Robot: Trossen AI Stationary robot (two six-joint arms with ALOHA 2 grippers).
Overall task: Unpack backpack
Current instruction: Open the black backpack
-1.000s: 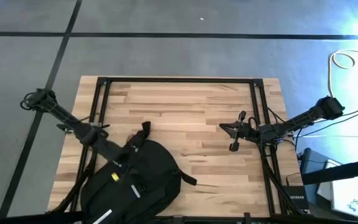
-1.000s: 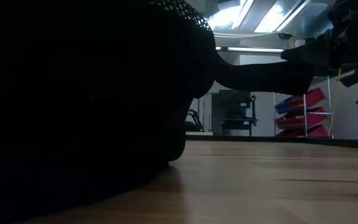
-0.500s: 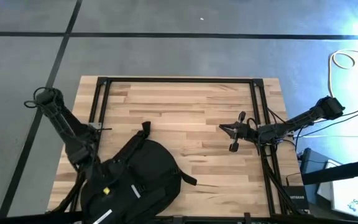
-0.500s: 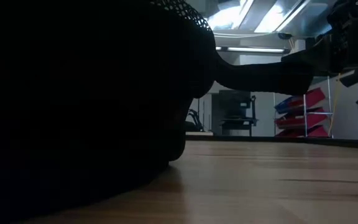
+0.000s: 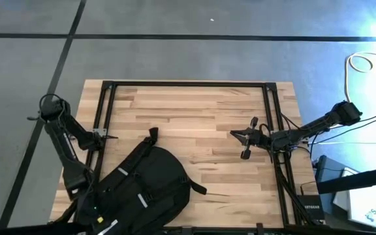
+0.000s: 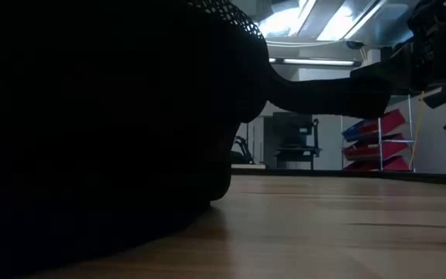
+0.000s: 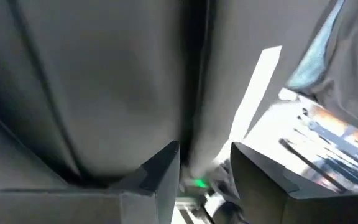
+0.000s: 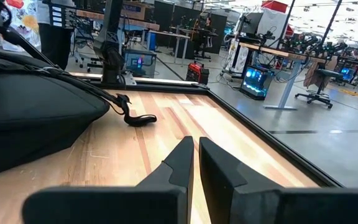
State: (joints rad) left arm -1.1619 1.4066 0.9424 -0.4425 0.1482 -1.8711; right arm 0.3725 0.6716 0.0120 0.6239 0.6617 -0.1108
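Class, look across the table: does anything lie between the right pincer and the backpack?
Nothing visible does. Only bare table separates the right pincer from the backpack; a loose strap trails from the backpack toward it.

We see a pale wooden counter (image 5: 194,117) on a grey floor (image 5: 175,59). Beyond it, red shelf bins (image 6: 382,143) and a white cable (image 5: 364,62) show.

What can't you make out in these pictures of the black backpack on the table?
- High view: the large black fabric backpack is cut off by the picture's lower edge; the left tool is lost against it.
- Low view: the backpack fills the left as a dark mass hiding the table behind it.
- Left wrist view: blurred fabric; what lies between the fingers is unclear.
- Whether anything has been unpacked.
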